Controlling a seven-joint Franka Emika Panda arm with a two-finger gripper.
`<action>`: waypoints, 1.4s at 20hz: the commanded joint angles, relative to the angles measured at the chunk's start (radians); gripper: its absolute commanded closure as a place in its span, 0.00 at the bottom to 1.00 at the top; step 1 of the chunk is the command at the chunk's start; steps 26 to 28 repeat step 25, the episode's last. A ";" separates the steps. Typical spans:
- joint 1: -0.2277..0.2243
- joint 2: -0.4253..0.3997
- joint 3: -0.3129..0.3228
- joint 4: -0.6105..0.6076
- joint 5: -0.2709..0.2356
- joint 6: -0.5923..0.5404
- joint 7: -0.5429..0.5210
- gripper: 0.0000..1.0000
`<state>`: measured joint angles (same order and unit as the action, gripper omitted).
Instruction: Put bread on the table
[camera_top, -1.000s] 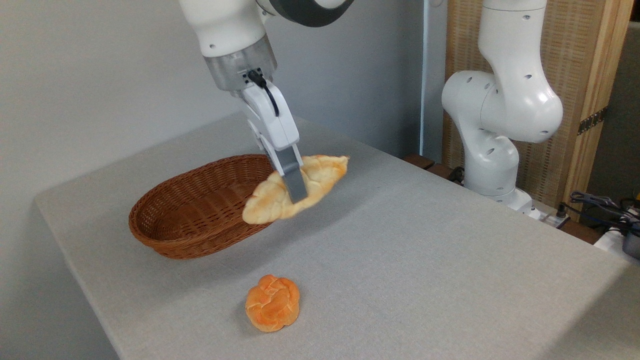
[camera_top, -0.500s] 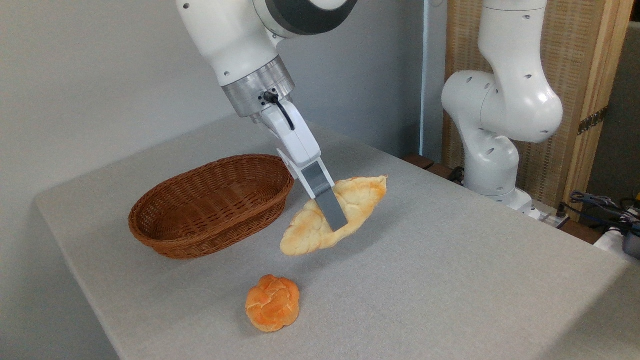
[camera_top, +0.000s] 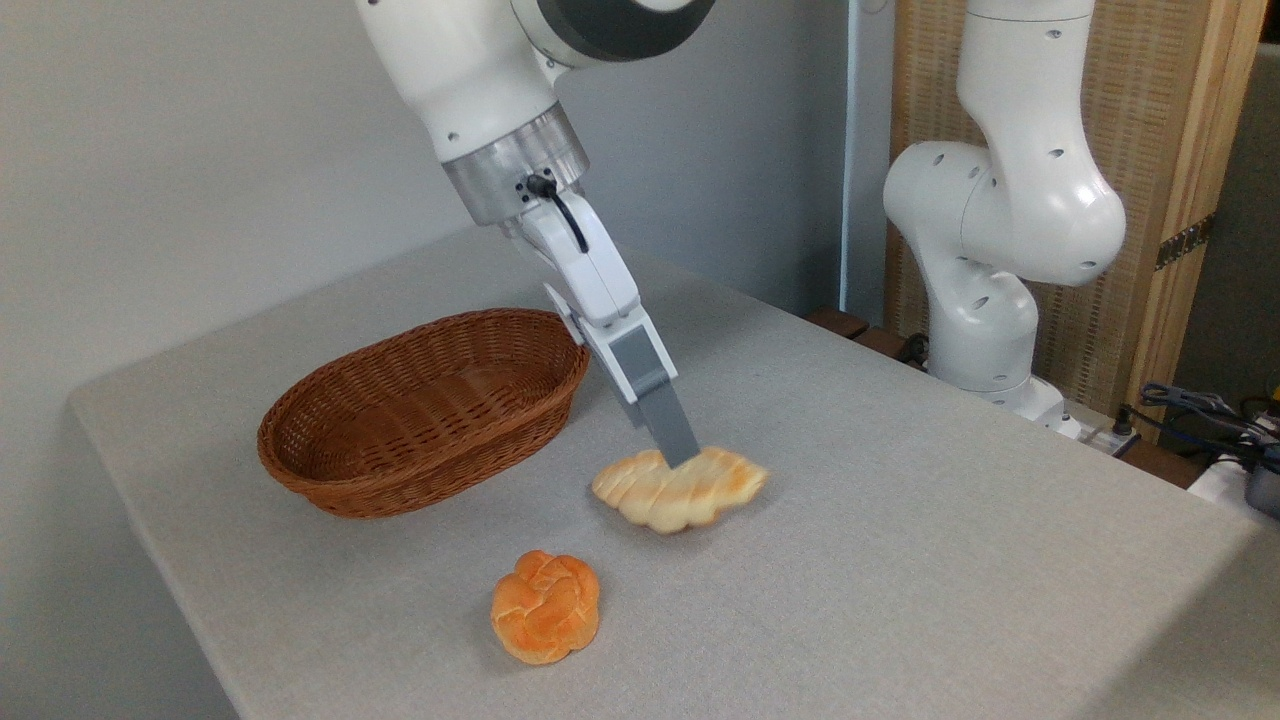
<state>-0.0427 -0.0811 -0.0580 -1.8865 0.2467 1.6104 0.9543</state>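
Near the middle of the light grey table (camera_top: 900, 520), the braided loaf (camera_top: 680, 489) lies flat or nearly so on the cloth-textured top, its long axis running roughly left to right, its pale golden plaits facing up. In the air above the loaf hangs the tip of the gripper (camera_top: 683, 455), which slants down from the white arm's wrist at the upper left. One grey finger (camera_top: 666, 420) shows nearer this side, the other partly behind it, and the fingers are wide apart, not pinching the loaf's rim. Toward the table's left edge sits the brown oval wicker basket (camera_top: 425, 415), well clear of the loaf. Closer to the front edge, apart from both, rests a small round orange knotted bun (camera_top: 545, 606). Beyond the far right edge rises a second white arm (camera_top: 990, 250).
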 joint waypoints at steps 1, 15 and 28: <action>-0.006 -0.006 0.102 0.128 -0.208 -0.006 0.012 0.00; 0.046 0.044 -0.002 0.276 -0.382 0.002 -0.305 0.00; 0.046 0.070 -0.006 0.277 -0.359 -0.001 -0.305 0.00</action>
